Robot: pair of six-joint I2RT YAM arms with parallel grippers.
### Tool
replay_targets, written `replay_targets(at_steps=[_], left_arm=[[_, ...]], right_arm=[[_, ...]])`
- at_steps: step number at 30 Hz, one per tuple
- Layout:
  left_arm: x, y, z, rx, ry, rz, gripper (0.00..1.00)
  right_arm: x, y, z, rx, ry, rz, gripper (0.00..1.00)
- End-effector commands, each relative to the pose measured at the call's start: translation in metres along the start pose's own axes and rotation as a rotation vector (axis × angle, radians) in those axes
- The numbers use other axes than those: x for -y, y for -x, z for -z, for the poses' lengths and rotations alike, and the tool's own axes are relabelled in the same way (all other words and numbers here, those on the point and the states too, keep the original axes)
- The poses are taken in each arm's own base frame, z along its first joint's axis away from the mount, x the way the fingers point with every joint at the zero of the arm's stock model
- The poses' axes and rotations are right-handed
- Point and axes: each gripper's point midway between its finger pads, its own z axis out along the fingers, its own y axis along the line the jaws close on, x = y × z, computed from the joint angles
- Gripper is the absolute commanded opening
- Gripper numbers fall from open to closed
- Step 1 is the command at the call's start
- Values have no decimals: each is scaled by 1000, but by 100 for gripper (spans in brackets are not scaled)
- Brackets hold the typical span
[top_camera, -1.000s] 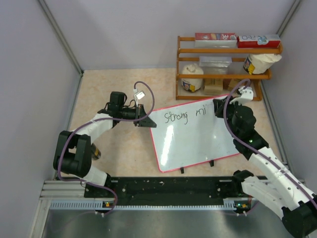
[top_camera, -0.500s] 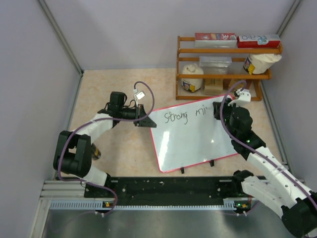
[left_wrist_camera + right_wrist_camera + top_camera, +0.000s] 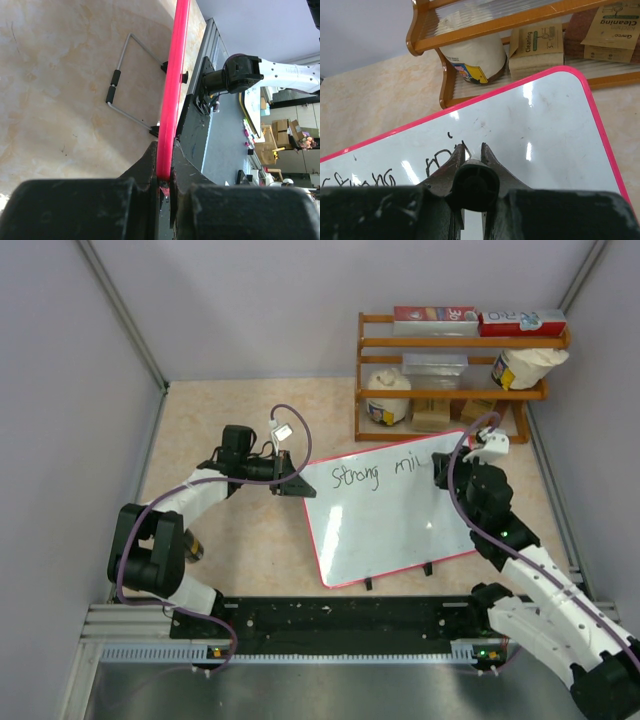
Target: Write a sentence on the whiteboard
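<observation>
At the right gripper (image 3: 472, 150): pinched almost closed on a black pen (image 3: 476, 186), butt end square to the wrist lens. No sight of the nib, which is buried behind the barrel and the fingers (image 3: 449, 170), so no telling whether it touches the whiteboard (image 3: 545, 125). Just ahead of those tips, on the glossy white, the sentence (image 3: 437, 162). Only partly readable up close: a dotted "mi", then a stroke cut off by one finger. Further left, a scrap of "Strong" sliced away by the gripper housing at the bottom edge. From overhead, reads "Strong mi" plus one more upright stroke. Squeezed along the board's far edge, with the pen hand at its right end.

Over at the left gripper (image 3: 165, 176): clamped shut on the red frame, seen edge-on as a thin red line running up and away between both fingers. Writing face hidden from this side. Beside the frame, a wire stand (image 3: 122, 80) with two black sleeves, over the table (image 3: 240, 420). From above, that grip sits at the board's far left corner. Right edge of the board partly covered by the right arm (image 3: 520, 550). Beyond the far edge, a wooden rack (image 3: 362, 370) with a white jar (image 3: 475, 55) and cardboard boxes (image 3: 537, 42) marked "Cleaning". Top shelves out of the wrist shot.
</observation>
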Motion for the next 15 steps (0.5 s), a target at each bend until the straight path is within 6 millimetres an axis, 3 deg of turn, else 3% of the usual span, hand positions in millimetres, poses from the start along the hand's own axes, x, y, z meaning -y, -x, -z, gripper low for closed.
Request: replay_targets(at_steps=[1, 15], left_arm=[[-33, -22, -12, -45, 134, -85, 0], [-32, -23, -13, -49, 135, -87, 0]], right_arm=[[12, -20, 4, -65, -22, 30, 0], [9, -9, 1, -40, -25, 34, 0]])
